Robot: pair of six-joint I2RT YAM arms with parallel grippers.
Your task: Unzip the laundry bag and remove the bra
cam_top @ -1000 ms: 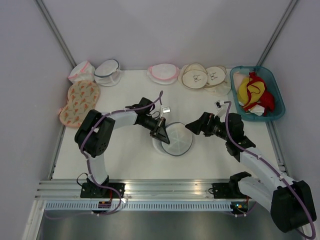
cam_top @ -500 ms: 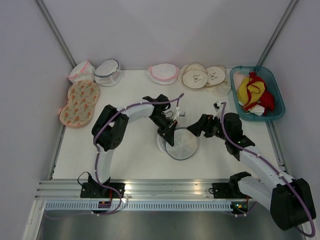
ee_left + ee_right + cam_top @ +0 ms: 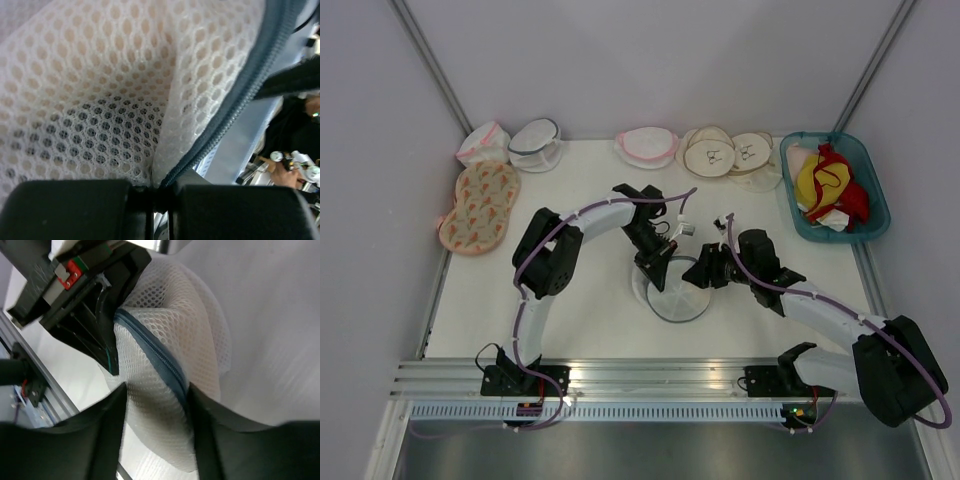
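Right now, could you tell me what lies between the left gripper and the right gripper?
The laundry bag: the left gripper pinches its mesh beside the zipper, and the right gripper straddles that zipper, clearest in the right wrist view.

Teal basket point(image 3: 868, 165) of red and yellow garments point(image 3: 832, 190), far right.

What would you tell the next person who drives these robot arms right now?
Left gripper: shut on the laundry bag at its zipper trim.
Right gripper: fingers either side of the same trim; I cannot tell if it is pinching.
The bag lies between both arms. The peach bra shows through it, inside.
Done: bag gripped. The zipper looks closed where visible.
Left: pull the zipper open, take the bra out.
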